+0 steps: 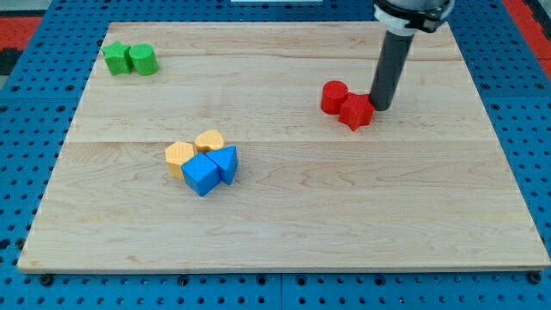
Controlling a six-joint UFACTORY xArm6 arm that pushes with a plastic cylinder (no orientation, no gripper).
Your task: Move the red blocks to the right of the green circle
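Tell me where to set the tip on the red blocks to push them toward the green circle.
There is no hand, so it is a push. The two red blocks touch, and the green circle sits far toward the view's top left, beside a green block. My tip is already against the red pair's right side. That face seems best: push leftward, slightly upward, centred on the pair so they stay together.

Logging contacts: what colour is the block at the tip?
Red, touching my tip, in the camera view.

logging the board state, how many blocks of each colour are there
red: 2, red circle and red block, with my tip at its right side
green: 2, green block and green circle
yellow: 2, and
blue: 2, blue cube and blue triangle
total: 8
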